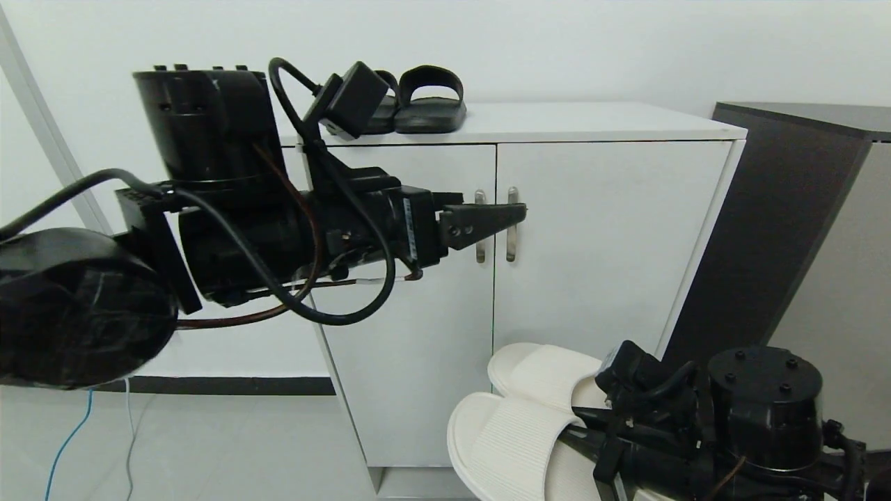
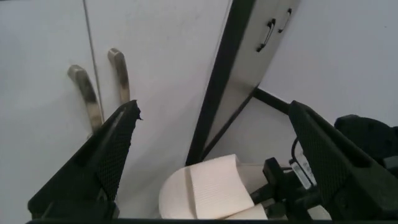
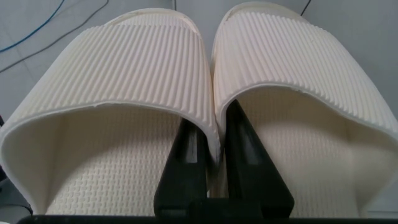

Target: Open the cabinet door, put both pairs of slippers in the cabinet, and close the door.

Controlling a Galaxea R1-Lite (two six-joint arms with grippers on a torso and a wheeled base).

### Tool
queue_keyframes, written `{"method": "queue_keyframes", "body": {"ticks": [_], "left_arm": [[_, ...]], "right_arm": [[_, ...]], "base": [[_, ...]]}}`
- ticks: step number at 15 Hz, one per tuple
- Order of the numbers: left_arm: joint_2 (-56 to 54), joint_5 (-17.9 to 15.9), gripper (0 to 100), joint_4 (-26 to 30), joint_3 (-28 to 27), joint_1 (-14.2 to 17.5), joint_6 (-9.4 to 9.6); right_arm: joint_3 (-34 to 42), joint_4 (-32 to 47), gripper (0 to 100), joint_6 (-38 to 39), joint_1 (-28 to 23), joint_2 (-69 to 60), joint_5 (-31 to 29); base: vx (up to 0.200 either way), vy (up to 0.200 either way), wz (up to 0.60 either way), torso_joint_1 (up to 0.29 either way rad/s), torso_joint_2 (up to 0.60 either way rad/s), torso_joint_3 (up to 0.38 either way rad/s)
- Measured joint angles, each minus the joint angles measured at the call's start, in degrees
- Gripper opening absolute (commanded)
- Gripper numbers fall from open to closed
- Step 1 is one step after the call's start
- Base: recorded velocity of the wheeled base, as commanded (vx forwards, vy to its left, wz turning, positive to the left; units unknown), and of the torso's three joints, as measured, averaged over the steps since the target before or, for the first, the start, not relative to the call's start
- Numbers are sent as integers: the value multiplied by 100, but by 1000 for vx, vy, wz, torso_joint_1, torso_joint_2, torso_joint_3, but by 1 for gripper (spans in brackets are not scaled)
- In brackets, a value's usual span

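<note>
Nearest us, the right gripper pinches the adjoining inner walls of the white slippers together, holding the pair low before the cabinet and its right door. That hold looks thin to us: a jolt could let one slipper slide free. The pair also hangs where an opening door would likely swing and strike it. Farther on, the left gripper is held level at the door handles, fingers spread wide. Both handles lie just beside one finger, not between them, so closing now could miss or catch the wrong one. Both doors are shut. At the back, the black slippers sit atop the cabinet.
</note>
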Motion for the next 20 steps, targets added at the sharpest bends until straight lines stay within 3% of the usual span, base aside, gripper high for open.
{"method": "queue_keyframes", "body": {"ticks": [3,7,8,10,14,20], "left_arm": [[483,-171,100,17,-386,-39,-95],[992,-761,100,33,-959,-46,-934],[1078,-833,100,33,-1086,-35,-1022],[1257,-690,100,48,-1282,-37,-1029],[1527,224,100,63,-1488,-160,-1018],[1707,407,100,266,-1698,-77,-1015]], "right_arm": [[0,2,0,-9,2,50,-4],[-5,-6,0,-11,-15,165,-11],[-2,-9,0,-11,-37,168,-6],[0,-13,0,-16,-66,168,-11],[41,-151,0,-20,-89,167,-12],[69,-161,0,-20,-91,177,-17]], "base": [[0,0,0,0,0,0],[0,0,0,0,0,0],[0,0,0,0,0,0],[0,0,0,0,0,0],[0,0,0,0,0,0],[0,0,0,0,0,0]]}}
